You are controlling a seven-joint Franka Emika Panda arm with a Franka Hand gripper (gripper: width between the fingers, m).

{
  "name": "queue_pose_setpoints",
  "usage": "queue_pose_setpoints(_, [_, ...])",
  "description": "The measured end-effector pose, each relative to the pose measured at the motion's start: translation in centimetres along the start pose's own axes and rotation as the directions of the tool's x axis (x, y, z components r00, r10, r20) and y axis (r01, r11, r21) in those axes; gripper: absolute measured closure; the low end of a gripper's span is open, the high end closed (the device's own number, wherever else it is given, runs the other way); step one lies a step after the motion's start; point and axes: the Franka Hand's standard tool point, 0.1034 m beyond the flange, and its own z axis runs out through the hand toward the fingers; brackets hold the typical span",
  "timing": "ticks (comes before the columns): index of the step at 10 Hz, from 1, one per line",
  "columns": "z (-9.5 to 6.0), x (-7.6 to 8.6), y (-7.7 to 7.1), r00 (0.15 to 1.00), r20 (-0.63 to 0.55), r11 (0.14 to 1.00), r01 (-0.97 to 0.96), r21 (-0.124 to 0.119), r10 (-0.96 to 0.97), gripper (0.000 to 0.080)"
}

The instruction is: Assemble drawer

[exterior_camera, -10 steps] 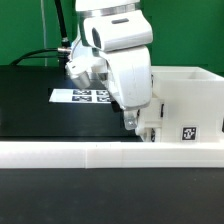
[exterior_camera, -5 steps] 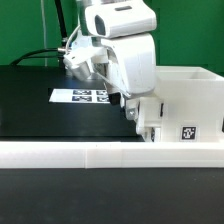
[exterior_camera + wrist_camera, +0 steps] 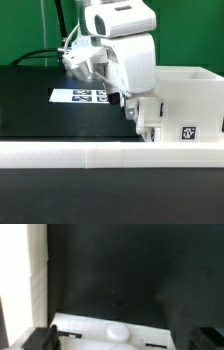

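The large white hollow housing point(image 3: 185, 95) stands on the black table at the exterior view's right, with a square tag point(image 3: 187, 131) on its front. My gripper point(image 3: 141, 120) hangs low just beside the housing's left wall. In the wrist view a small white tray front with a round knob point(image 3: 115, 330) lies between my fingers point(image 3: 42, 338). The gripper point(image 3: 122, 340) is open, with one finger against the tray and a gap at the other. In the exterior view the tray's side shows below the hand. The second tray is just below the first.
The marker board point(image 3: 84, 97) lies flat on the black table behind my arm. The long low white border wall point(image 3: 90, 152) runs along the front. A white wall point(image 3: 15, 280) fills one edge of the wrist view; I cannot tell which part it is.
The arm has risen, then held still for the last half second. The housing has not moved.
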Motion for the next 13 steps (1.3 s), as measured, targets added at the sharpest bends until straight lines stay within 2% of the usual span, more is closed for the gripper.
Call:
queue_pose_setpoints(2, [-0.2, 0.6, 0.4, 0.999, 0.007, 0.999, -0.042, -0.005, 0.042, 0.015])
queue_pose_setpoints(3, [-0.3, 0.7, 0.8, 0.999, 0.018, 0.998, -0.048, -0.028, 0.049, 0.015])
queue_pose_setpoints(4, [-0.3, 0.6, 0.9, 0.998, 0.02, 0.998, -0.057, -0.037, 0.058, 0.015])
queue_pose_setpoints(5, [-0.2, 0.4, 0.7, 0.998, 0.021, 0.998, -0.059, -0.037, 0.06, 0.015])
queue_pose_setpoints(6, [-0.1, -0.4, 0.2, 0.997, 0.022, 0.997, -0.068, -0.025, 0.068, 0.015])
queue_pose_setpoints(7, [-0.2, -1.0, 0.0, 0.997, 0.023, 0.997, -0.073, -0.025, 0.073, 0.015])
queue_pose_setpoints(10, [-0.1, -1.0, 0.0, 0.997, 0.022, 0.997, -0.073, -0.025, 0.073, 0.015])
queue_pose_setpoints(12, [-1.4, -1.1, 0.7, 0.998, 0.031, 0.998, -0.044, -0.038, 0.045, 0.015])
queue_pose_setpoints(13, [-2.0, -0.3, 1.1, 0.999, 0.03, 0.998, -0.044, -0.037, 0.045, 0.015])
